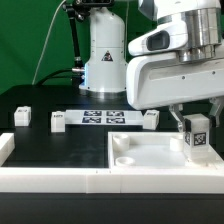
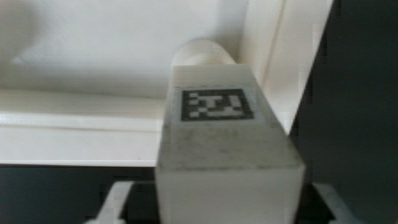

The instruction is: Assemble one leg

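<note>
- Clamping a tagged white leg (image 1: 198, 138) upright with the gripper (image 1: 194, 125) closed on it, over the white panel (image 1: 140, 158) corner at the exterior view's right.
- Lying behind: spare legs (image 1: 58, 122), marker board (image 1: 100, 117).
- Filling the wrist view: same leg (image 2: 222, 130), tip near a round hole (image 2: 205, 52).

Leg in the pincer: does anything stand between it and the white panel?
Nothing visible does. The pincer holds the leg over the panel, near the panel's edge on the exterior view's right, with no other part between them.
</note>
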`<act>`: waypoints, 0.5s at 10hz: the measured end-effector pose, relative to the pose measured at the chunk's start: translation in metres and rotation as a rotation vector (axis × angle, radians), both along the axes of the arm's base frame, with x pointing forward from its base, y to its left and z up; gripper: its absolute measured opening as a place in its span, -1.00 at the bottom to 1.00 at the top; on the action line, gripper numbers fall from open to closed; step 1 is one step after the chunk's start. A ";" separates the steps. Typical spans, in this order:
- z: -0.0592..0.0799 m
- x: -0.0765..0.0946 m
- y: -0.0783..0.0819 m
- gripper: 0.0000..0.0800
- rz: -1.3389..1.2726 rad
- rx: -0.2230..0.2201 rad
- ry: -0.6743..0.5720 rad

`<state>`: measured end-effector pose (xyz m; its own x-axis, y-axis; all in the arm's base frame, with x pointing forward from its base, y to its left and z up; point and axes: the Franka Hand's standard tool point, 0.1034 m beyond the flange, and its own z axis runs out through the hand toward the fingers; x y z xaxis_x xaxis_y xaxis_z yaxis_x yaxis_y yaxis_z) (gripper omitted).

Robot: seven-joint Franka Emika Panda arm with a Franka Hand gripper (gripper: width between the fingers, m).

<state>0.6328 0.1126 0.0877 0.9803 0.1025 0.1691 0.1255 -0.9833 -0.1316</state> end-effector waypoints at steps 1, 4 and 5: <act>0.000 0.000 0.000 -0.27 -0.016 0.002 0.002; -0.001 0.000 -0.004 -0.27 -0.302 0.047 0.018; -0.001 0.000 -0.006 -0.27 -0.436 0.064 0.032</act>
